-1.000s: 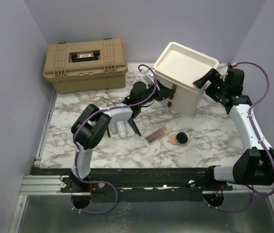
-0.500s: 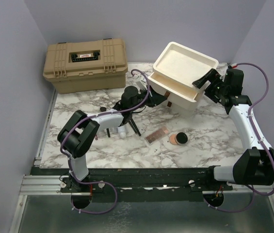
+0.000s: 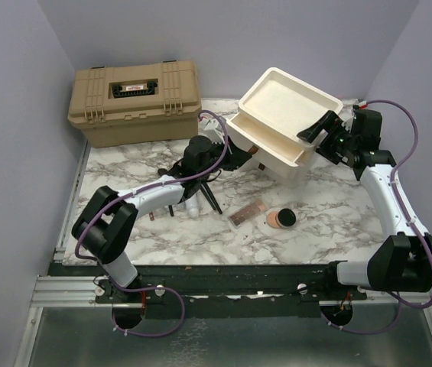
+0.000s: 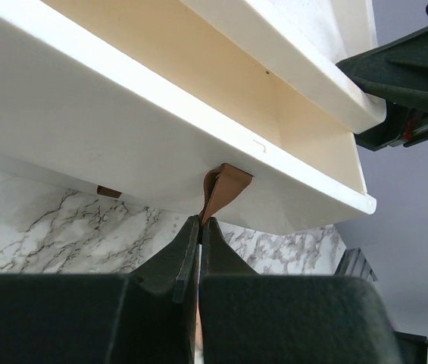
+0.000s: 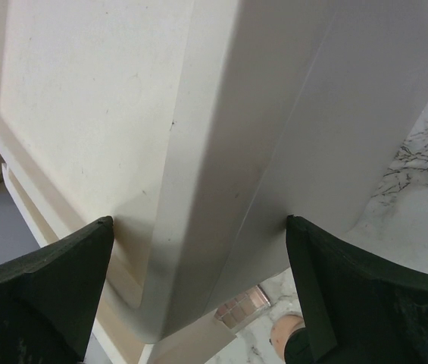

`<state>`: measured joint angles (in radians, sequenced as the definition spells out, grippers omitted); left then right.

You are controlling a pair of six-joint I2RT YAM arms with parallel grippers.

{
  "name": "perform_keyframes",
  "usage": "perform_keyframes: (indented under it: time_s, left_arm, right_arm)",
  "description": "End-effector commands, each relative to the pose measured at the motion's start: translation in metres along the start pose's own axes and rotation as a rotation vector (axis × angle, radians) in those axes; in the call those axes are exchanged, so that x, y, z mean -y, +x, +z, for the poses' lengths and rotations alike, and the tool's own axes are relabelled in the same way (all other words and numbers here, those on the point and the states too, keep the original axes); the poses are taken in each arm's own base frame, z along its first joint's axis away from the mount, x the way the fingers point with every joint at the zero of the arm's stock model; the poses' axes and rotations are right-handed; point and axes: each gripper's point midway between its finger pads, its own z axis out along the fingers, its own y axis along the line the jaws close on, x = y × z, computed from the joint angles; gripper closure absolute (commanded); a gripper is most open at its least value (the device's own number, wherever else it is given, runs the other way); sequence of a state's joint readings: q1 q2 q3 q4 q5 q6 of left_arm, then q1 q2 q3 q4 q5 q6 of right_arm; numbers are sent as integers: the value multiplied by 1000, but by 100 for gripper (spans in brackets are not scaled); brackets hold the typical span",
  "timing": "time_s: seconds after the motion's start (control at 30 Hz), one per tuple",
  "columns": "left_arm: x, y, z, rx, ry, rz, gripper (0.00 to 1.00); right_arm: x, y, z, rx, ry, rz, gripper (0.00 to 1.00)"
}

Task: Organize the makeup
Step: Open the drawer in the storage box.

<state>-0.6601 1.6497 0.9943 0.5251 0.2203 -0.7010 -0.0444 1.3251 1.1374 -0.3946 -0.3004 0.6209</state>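
**Left gripper pinches the drawer tab; the makeup lies on the marble**

The only writing in view sits on the tan toolbox [image 3: 134, 103]. It is a small white label [image 3: 133, 89] with a touch of red, set in the black recess of the lid, and it is too small to read. No mark can be made out on the cream drawer unit [image 3: 288, 103].

The left gripper [image 4: 199, 227] has its jaws closed tight on the brown tab [image 4: 221, 188] that hangs from the front of the unit's top drawer [image 3: 267, 140]. That drawer stands partly out. The right gripper [image 3: 319, 126] has its fingers [image 5: 54, 284] spread wide, one on each side of the unit's upper right edge, and set against it.

The makeup lies on the table in front of the unit, none of it in the drawer. The pink palette [image 3: 248, 212] is just beside the round black compact [image 3: 281, 219], whose peach powder shows. To the left, the whitish bottle [image 3: 193, 205] and the black-handled brushes [image 3: 212, 200] are partly hidden under the left arm.

The tabletop [image 3: 315, 241] is white marble pattern with grey veining. A black rail [image 3: 231, 277] carrying both arm bases runs along its near edge. Plain lavender walls [image 3: 17, 115] enclose the table on three sides. Purple cables [image 3: 414, 145] loop along both arms.
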Motion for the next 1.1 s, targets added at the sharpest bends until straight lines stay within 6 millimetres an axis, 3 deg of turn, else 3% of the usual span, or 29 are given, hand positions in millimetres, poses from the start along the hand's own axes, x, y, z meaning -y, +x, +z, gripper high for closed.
perform_keyframes:
  time_s: [0.0, 0.37, 0.67, 0.9, 1.07]
  left_arm:
    - [-34, 8, -10, -29, -132, 26, 100]
    - [-37, 6, -27, -101, -164, 105, 100]
    - [-58, 6, -43, -152, -256, 169, 100]
    - [-40, -19, -44, -56, -212, 122, 100]
    - [-32, -14, -36, -76, -158, 94, 100]
  right_arm:
    - [28, 33, -1, -96, 101, 22, 4]
    - [36, 30, -1, -59, 154, 66, 4]
    - [36, 29, 0, -43, 150, 85, 3]
    - [40, 26, 4, -32, 172, 93, 4]
    - [39, 24, 6, -34, 169, 93, 4]
